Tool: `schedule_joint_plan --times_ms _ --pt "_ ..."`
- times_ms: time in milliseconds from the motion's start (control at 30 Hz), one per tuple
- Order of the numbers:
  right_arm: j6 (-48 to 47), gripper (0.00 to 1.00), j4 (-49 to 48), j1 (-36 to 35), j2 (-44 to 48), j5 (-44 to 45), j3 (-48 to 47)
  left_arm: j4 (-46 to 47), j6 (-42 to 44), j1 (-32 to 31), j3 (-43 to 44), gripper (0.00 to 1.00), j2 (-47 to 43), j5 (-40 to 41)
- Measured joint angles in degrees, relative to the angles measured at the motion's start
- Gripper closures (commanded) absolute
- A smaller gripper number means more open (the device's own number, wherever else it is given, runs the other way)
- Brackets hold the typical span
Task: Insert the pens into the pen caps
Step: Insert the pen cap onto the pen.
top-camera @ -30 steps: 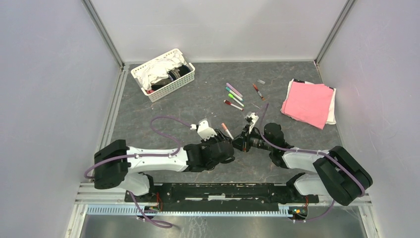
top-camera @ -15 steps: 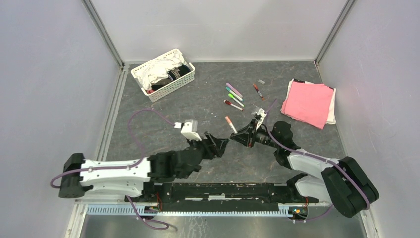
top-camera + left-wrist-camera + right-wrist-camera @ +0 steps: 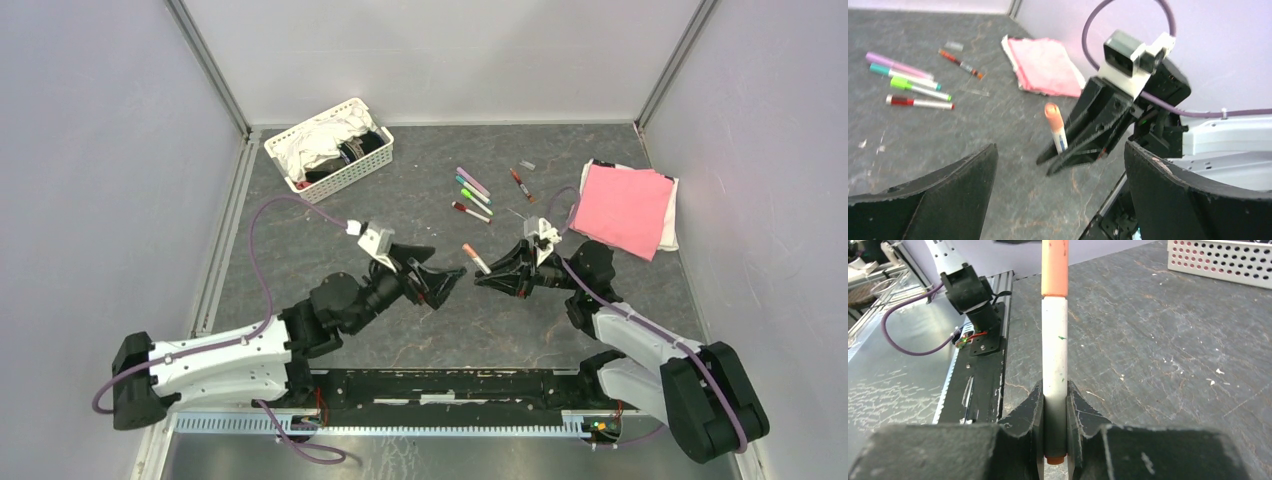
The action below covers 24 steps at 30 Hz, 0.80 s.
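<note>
Top external view: two grippers face each other at the centre of the grey table (image 3: 330, 230).
Right gripper (image 3: 481, 278): pinching the orange-capped pen (image 3: 475, 258) by its white barrel, cap end pointing up-left.
Left gripper (image 3: 450, 263): fingers spread wide, nothing between them, just left of that pen.
Other pens (image 3: 476, 197): four side by side at upper centre.
Pink cloth (image 3: 622, 208): upper right.

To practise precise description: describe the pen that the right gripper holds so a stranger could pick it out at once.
Find the pink cloth on the right, then move toward the centre to the right gripper. Clamped in its jaws is the orange-capped pen, white-barrelled. Unlike the loose pens lying farther back, it alone is gripped and capped in orange.
</note>
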<state>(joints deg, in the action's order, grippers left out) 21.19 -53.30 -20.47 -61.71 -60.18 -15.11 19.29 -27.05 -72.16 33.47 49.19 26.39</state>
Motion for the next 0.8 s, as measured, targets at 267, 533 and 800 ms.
schedule_joint_plan --times_ms 267,533,800 --pt "-1.73 1.00 3.45 0.98 2.43 -7.96 -3.56 13.62 0.35 15.19 -1.25 0.00 0.98 -27.41" --pt "2.71 1.00 1.92 1.03 2.38 -10.36 -3.85 19.34 0.33 15.58 -1.25 0.18 6.69 -37.13" --pt "5.51 1.00 0.37 0.79 1.64 -10.97 -4.07 23.54 0.31 15.80 -1.25 0.35 12.15 -38.56"
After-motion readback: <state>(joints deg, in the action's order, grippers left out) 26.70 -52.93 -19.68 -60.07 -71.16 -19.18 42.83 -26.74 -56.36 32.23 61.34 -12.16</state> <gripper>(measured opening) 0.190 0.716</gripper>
